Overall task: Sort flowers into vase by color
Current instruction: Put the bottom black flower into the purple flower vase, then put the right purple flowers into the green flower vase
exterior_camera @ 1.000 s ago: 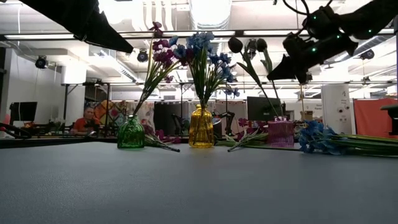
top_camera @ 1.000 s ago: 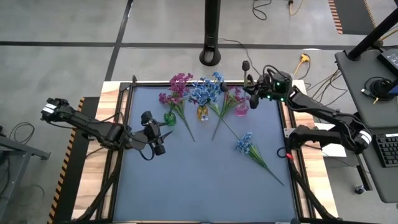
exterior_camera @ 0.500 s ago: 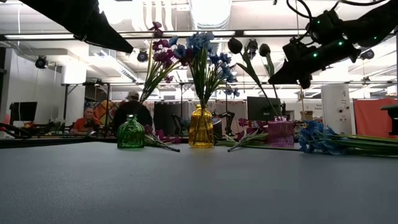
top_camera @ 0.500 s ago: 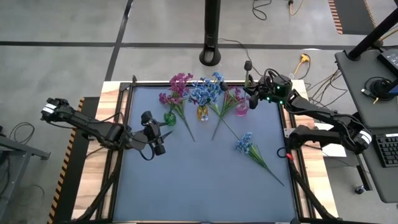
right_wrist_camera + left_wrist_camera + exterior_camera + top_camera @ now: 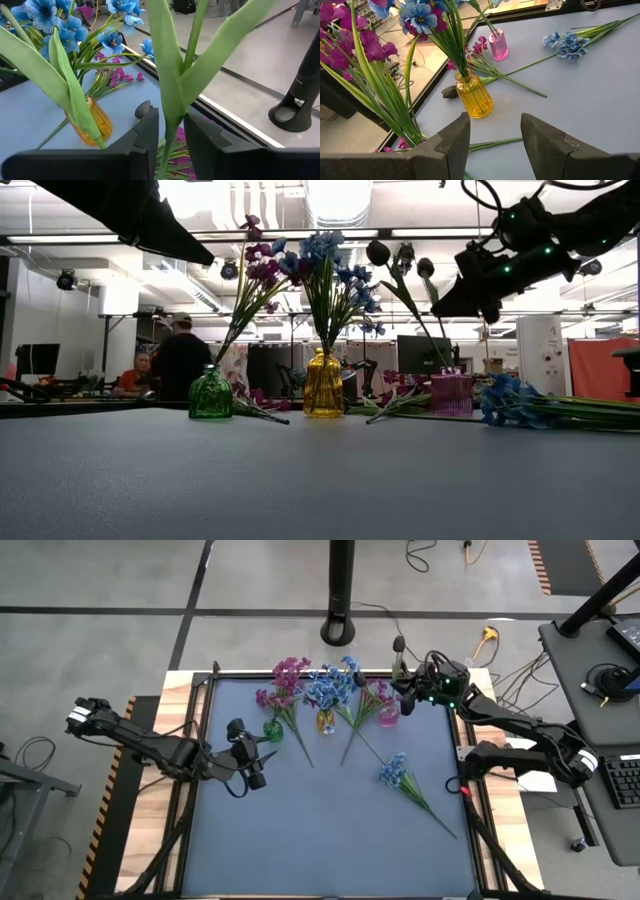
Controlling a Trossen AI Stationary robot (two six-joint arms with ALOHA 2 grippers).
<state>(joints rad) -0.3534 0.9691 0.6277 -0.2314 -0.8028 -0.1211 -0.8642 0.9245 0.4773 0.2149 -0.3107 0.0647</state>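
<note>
Vases: three, in a row along the far edge of the blue worktop [image 5: 300, 840]: a green vase [image 5: 273, 729], a yellow vase [image 5: 326, 722] and a pink vase [image 5: 389, 714].
Magenta flowers [image 5: 284, 680]: one bunch stands in the green vase, stems near upright and fanning a little, heads up. Another magenta sprig [image 5: 481, 46] lies flat beside the pink vase.
Blue flowers [image 5: 328, 686]: one bunch stands upright in the yellow vase, heads up.
Loose blue sprig [image 5: 393, 772]: one, lying flat on the worktop toward the right side, well apart from the vases. Its long axis runs diagonally, flower head toward the vases, stem end [image 5: 450, 831] trailing toward the near right corner.
Purple buds [image 5: 402, 253]: two dark buds show in the low view, on thin stems that rise slanted out of the pink vase.
Right gripper [image 5: 408, 692]: raised above the pink vase at the far right of the worktop. Its fingers [image 5: 147, 135] sit close on either side of a green stem with long leaves [image 5: 175, 85]; I cannot tell whether they pinch it.
Left gripper [image 5: 262, 754]: waits above the left part of the worktop, just near the green vase, fingers [image 5: 452, 142] spread and holding nothing.
People: two, in the room beyond the worktop, one standing [image 5: 181, 365] and one seated [image 5: 140, 373].
</note>
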